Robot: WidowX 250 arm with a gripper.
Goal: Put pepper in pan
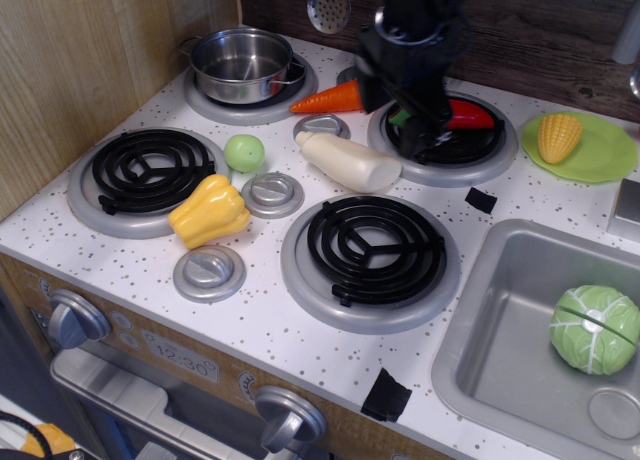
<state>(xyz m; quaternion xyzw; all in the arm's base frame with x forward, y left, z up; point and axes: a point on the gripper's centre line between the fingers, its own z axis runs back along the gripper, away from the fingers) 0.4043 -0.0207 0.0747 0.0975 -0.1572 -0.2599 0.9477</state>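
The red chili pepper [472,114] lies on the back right burner [490,155]; only its right half and green stem show. My black gripper [424,132] hangs over the pepper's middle and hides it. Its fingers blend into the black burner coil, so I cannot tell whether they are open or shut, or whether they touch the pepper. The steel pan [243,65] stands empty on the back left burner, well to the left of the gripper.
An orange carrot [333,99] lies between pan and gripper. A white bottle [348,161], a green ball [244,152] and a yellow bell pepper [210,211] lie mid-counter. Corn [559,136] sits on a green plate [605,160]. A cabbage [596,327] is in the sink [490,320].
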